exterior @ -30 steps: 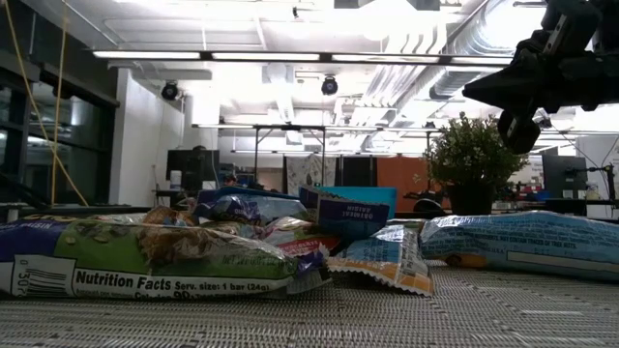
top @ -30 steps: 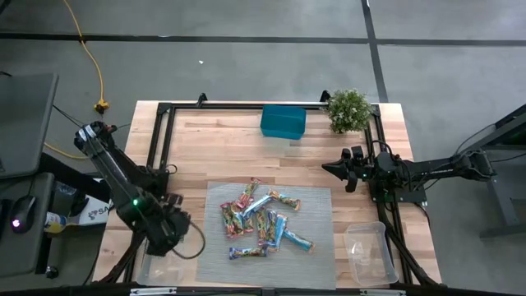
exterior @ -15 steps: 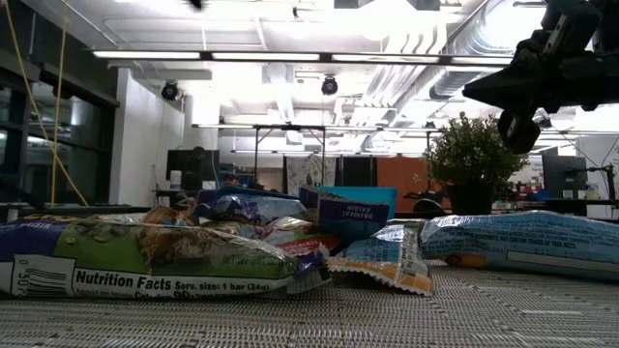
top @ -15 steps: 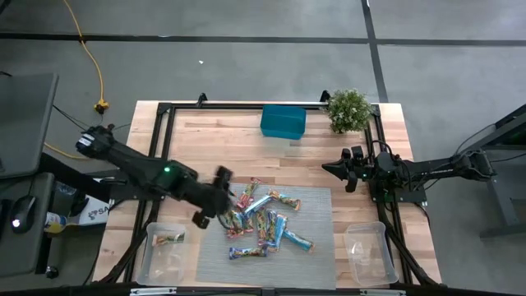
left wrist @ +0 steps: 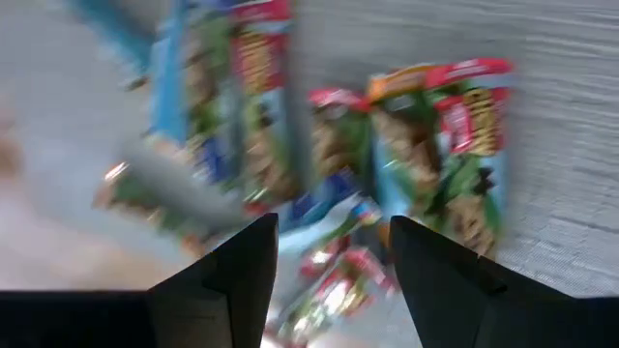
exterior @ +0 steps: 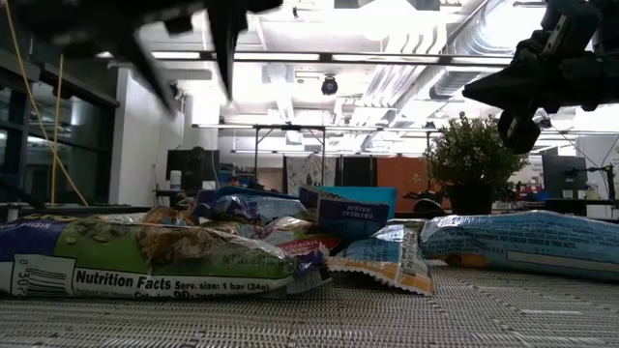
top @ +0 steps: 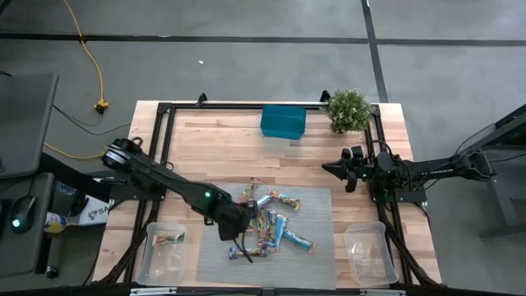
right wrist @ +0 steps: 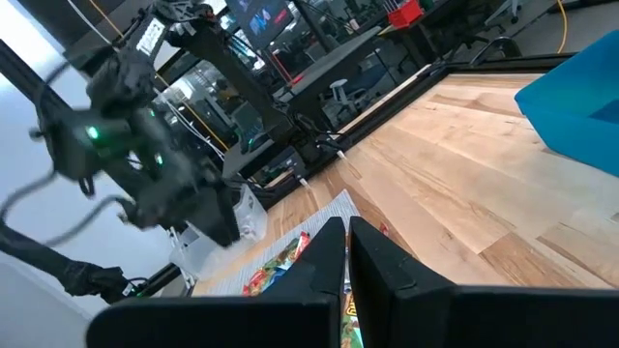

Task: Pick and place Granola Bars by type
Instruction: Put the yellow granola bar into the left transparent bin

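The granola bars (top: 263, 220) lie in a loose heap on a grey mat, some light blue, others red, green and yellow; they fill the low view (exterior: 242, 246) and show blurred in the left wrist view (left wrist: 426, 145). One red-and-green bar (top: 168, 238) lies flat in the left clear tub. My left gripper (top: 240, 238) hangs open above the near-left part of the heap, fingers pointing down (exterior: 198, 82) (left wrist: 334, 232), touching nothing. My right gripper (top: 330, 169) waits shut above bare wood right of the mat (right wrist: 347, 237) (exterior: 517, 126).
A clear tub (top: 164, 255) stands at the mat's near-left corner and another (top: 370, 251) at its near-right. A teal box (top: 283, 121) and a small potted plant (top: 348, 109) sit at the far edge. A black frame (top: 164, 131) borders the table.
My left gripper has swung from over the left tub toward the table's right, crossing to the bar heap and coming lower over its near-left part. A red-and-green bar, hidden under the gripper before, now shows lying in the left tub. The right arm has kept still.
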`<state>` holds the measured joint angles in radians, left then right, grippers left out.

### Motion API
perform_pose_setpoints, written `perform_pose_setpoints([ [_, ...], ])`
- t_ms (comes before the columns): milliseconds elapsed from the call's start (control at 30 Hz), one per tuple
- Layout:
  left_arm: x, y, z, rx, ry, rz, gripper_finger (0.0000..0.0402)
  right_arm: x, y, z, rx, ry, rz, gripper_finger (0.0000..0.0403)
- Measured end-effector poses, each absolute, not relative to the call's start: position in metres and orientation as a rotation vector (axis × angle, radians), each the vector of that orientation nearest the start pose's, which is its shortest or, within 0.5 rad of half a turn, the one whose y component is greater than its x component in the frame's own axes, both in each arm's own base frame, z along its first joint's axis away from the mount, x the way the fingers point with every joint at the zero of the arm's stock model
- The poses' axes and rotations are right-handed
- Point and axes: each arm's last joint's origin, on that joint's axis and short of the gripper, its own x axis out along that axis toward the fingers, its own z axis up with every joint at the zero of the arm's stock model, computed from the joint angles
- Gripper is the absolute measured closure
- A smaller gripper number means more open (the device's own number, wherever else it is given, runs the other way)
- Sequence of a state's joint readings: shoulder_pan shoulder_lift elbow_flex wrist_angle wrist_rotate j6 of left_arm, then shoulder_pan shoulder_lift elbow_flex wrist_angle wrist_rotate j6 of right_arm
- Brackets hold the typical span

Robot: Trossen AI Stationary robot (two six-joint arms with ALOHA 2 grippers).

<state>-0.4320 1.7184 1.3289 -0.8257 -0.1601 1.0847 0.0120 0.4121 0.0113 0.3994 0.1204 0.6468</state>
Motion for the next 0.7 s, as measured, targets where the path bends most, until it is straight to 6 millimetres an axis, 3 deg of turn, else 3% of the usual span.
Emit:
perform_pose_setpoints([
  [300,0.325,-0.143,0.196,1.327,0.994,-1.085,0.0253,0.124,-0.002,0.168,0.645,-0.024,-0.109,0.0402],
  [700,0.338,-0.107,0.177,1.205,1.091,-1.064,0.0254,0.124,-0.002,0.167,0.645,-0.019,-0.11,0.0402],
])
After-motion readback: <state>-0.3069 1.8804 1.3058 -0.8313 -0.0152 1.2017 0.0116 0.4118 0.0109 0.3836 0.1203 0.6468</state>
